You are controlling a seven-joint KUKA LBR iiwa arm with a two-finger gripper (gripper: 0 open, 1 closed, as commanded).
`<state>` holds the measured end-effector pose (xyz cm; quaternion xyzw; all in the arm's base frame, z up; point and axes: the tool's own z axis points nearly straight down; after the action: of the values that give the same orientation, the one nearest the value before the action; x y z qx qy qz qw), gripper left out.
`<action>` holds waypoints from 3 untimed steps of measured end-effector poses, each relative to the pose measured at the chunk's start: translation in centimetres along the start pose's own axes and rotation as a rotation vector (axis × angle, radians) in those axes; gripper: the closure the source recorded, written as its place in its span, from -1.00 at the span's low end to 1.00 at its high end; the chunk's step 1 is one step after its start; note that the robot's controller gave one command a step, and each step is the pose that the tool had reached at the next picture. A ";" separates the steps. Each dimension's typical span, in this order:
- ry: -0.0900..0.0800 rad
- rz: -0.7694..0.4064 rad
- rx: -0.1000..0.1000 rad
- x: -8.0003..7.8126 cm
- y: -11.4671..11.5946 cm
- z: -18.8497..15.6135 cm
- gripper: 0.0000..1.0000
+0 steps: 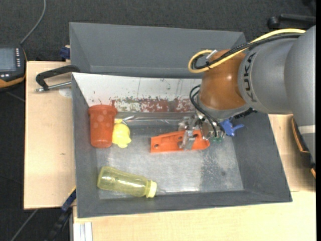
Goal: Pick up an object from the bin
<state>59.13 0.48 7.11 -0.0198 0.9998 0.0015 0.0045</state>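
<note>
matt grey metal bin (150, 49); glossy translucent yellow plastic bottle (125, 182).

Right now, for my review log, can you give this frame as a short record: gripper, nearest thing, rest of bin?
arm: gripper low in the bin, mid-floor, at the right end of the orange flat piece
grasp: cannot tell
left side: red cup, yellow lump beside it
front: yellow-green bottle lying on its side
</note>
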 end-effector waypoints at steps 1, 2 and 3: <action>0.000 0.000 0.000 0.0 0.0 0.0 1.00; -0.001 0.000 0.000 0.0 0.0 -0.1 1.00; 0.003 0.000 0.000 0.1 0.0 -1.2 1.00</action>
<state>58.98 0.51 8.29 -0.0200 0.9998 0.0016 0.0031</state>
